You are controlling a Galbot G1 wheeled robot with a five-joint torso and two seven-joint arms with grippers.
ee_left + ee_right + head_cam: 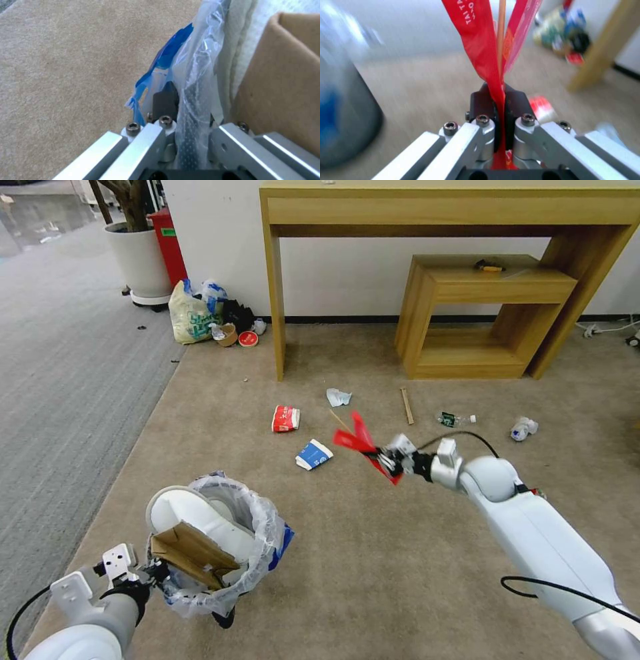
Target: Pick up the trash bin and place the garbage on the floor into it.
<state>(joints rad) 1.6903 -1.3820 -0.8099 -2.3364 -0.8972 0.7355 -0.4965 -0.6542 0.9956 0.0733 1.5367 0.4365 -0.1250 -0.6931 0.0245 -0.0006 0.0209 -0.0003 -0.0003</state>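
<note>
The trash bin [263,527], black with a crinkly clear liner, hangs low at the left, holding a white slipper [200,517] and cardboard [190,555]. My left gripper [155,572] is shut on its rim; the left wrist view shows the liner [191,100] pinched between the jaws. Above the floor [373,580], my right gripper [385,460] is shut on a long red wrapper [359,439], with a thin stick [501,37] inside the wrapper [476,42]. Garbage on the carpet: a red cup [285,419], a blue-white cup [313,455], crumpled paper [337,397], a wooden stick [407,405] and a bottle [455,419] [523,428].
A wooden desk [440,207] with a small wooden stand [487,313] under it lines the far wall. A pale-yellow shopping bag [190,317] and a plant pot [140,260] stand at the back left. A grey carpet strip [60,367] runs along the left.
</note>
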